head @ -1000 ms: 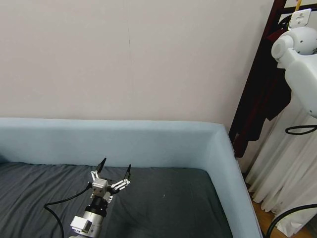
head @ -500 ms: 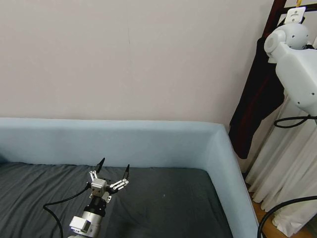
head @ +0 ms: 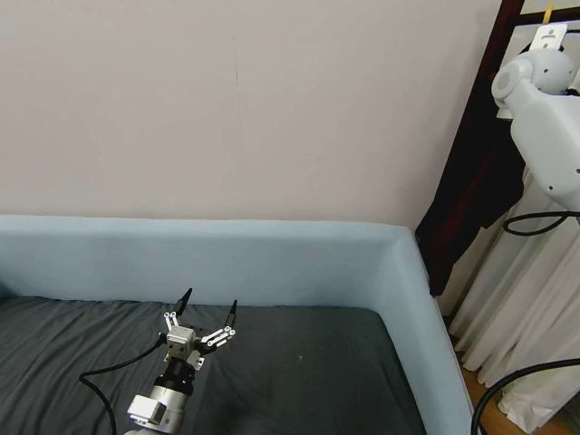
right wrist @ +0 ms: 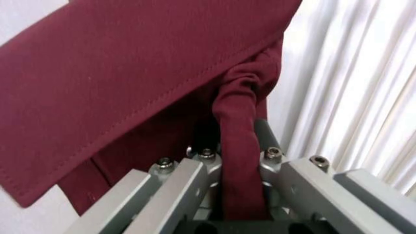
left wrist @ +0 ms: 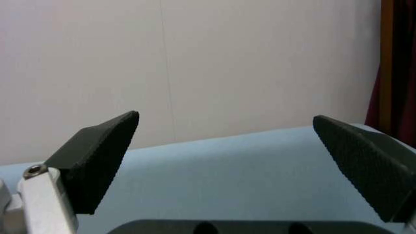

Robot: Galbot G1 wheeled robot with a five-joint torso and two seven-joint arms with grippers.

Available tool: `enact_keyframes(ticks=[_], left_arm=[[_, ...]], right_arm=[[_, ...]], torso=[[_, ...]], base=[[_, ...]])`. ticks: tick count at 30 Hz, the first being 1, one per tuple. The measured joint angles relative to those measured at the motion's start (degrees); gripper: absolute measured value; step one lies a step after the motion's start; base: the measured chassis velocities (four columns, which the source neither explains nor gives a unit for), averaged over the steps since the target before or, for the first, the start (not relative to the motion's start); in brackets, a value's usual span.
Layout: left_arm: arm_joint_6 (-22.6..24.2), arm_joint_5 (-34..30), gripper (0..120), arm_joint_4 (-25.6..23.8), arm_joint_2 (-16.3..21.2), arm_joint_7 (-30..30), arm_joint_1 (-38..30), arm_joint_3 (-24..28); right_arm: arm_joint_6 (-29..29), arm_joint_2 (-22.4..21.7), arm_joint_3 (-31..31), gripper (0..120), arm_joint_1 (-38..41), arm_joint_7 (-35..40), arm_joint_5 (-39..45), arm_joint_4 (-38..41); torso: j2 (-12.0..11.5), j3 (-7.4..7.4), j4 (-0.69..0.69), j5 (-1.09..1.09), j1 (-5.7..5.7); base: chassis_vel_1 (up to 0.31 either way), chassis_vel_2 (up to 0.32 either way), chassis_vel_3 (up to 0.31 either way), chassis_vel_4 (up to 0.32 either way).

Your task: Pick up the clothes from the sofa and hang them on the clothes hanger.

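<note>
At the far right by the rack (head: 507, 14), the right gripper (right wrist: 237, 195) is pinching the red garment (right wrist: 130, 83); hanging seems underway, with release about to happen. The left gripper (head: 210, 304) is hovering wide open over the sofa (head: 272, 258).

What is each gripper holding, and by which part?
Right gripper: dark red garment, by a bunched fold between its jaws. Left gripper: nothing, open above the sofa.

This is looking like a home room: a light blue sofa (head: 272, 258) is standing against a plain wall (head: 227, 109), and white curtains (head: 509, 308) are hanging nearby.
</note>
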Motion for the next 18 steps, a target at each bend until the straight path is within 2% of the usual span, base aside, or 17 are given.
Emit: enact_keyframes(ticks=[8,13,16,17,18], left_arm=[[-0.08,0.01,100,-0.03,0.05,-0.11,0.08,-0.1],[-0.09,0.24,100,-0.02,-0.17,-0.12,0.05,0.1],[-0.3,0.4,100,0.13,-0.43,-0.12,0.15,0.23],[-0.5,0.41,100,0.14,-0.45,-0.12,0.18,0.24],[-0.5,0.41,100,0.14,-0.45,-0.12,0.18,0.24]], right_arm=[[-0.02,-0.87,0.13,3,-1.17,-1.26,-0.24,1.29],[1.36,-2.73,-0.93,22,-2.23,-3.93,-0.35,5.79],[-0.7,-5.83,-2.34,34,-3.62,-2.27,0.88,13.89],[-2.8,-7.81,-2.75,39,-4.45,-0.43,3.07,19.0],[-2.8,-7.81,-2.75,39,-4.45,-0.43,3.07,19.0]], torso=[[0.0,-0.01,0.0,-0.02,-0.01],[0.0,0.0,0.0,0.0,0.0],[0.0,0.0,0.01,-0.01,-0.01],[0.0,0.0,0.0,-0.01,0.0],[0.0,0.0,0.0,-0.01,0.0]], base=[[0.0,0.0,0.0,0.0],[0.0,0.0,0.0,0.0],[0.0,0.0,0.0,0.0],[0.0,0.0,0.0,0.0],[0.0,0.0,0.0,0.0]])
